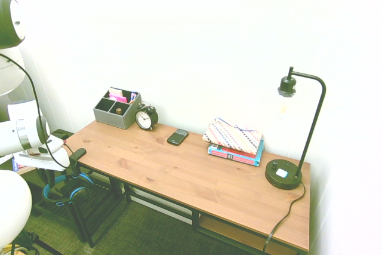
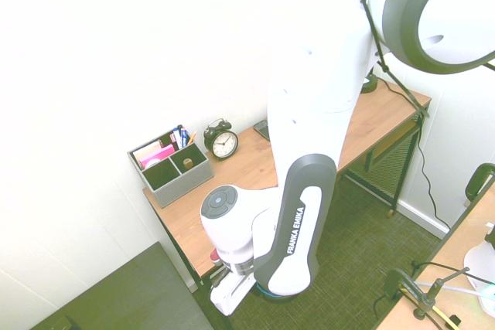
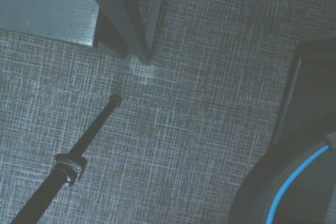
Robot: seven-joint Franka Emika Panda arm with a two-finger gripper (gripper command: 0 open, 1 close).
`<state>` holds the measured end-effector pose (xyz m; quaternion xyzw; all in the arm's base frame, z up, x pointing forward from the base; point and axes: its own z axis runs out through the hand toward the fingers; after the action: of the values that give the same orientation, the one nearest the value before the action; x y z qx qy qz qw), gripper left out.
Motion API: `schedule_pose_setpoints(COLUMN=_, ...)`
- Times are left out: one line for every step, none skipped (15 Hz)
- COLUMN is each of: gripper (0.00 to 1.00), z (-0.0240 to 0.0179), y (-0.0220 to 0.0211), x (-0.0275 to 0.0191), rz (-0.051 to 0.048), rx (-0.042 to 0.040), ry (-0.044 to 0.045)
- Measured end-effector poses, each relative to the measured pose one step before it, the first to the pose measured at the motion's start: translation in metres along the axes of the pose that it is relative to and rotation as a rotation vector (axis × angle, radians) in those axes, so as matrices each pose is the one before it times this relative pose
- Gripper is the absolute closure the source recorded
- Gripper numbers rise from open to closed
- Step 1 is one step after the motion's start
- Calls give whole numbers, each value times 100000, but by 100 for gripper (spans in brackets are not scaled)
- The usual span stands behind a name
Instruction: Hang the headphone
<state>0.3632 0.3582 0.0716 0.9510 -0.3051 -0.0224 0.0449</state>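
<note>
Desk (image 1: 197, 174): wooden top, dark legs. Lamp (image 1: 292, 141), books (image 1: 236, 153), organizer (image 1: 116, 108), clock (image 1: 145, 117) and phone (image 1: 177, 137) on top. Headphone (image 1: 67, 190): blue band, beside desk's end at gripper (image 1: 76, 154). Finger state: shut.

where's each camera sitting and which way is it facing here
First exterior view: high in front of the desk, looking down along it; the arm enters at the picture's left, above the headphone.
Second exterior view: high, opposite side, looking down past the arm, which fills the middle.
Wrist view: high above the carpet; headphone at one edge, with a dark gripper finger.
Both exterior views share the alarm clock and organizer.
</note>
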Motion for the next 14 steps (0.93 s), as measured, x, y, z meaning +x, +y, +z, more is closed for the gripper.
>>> schedule_pose_setpoints(gripper=0, z=183, y=85, x=225, rz=-684, rx=-2067, ry=-975)
schedule_pose_setpoints(gripper=0, z=89, y=-14, x=270, rz=-7, rx=-902, ry=-458)
schedule_pose_setpoints(gripper=0, z=30, y=11, x=225, rz=144, rx=-263, ry=-234)
schedule_pose_setpoints(gripper=0, z=25, y=47, x=164, rz=134, rx=-260, ry=-231)
schedule_pose_setpoints(gripper=0, z=44, y=74, x=133, rz=11, rx=-437, ry=-115)
schedule_pose_setpoints(gripper=0, z=22, y=43, x=106, rz=32, rx=-202, ry=-100)
schedule_pose_setpoints(gripper=0, z=15, y=30, x=75, rz=-99, rx=-141, ry=-83)
schedule_pose_setpoints(gripper=0, z=7, y=19, x=57, rz=-232, rx=-67, ry=-82)
schedule_pose_setpoints(gripper=0, z=5, y=10, x=33, rz=-88, rx=-24, ry=-179)
schedule_pose_setpoints(gripper=0, z=6, y=12, x=38, rz=-141, rx=-29, ry=-107)
schedule_pose_setpoints(gripper=0, z=-1, y=27, x=126, rz=-139, rx=-9, ry=-43)
schedule_pose_setpoints(gripper=0, z=-29, y=16, x=130, rz=-127, rx=74, ry=-81)
schedule_pose_setpoints(gripper=0, z=-213, y=-45, x=152, rz=25, rx=385, ry=-2)
schedule_pose_setpoints(gripper=0, z=-531, y=-91, x=221, rz=-325, rx=573, ry=47)
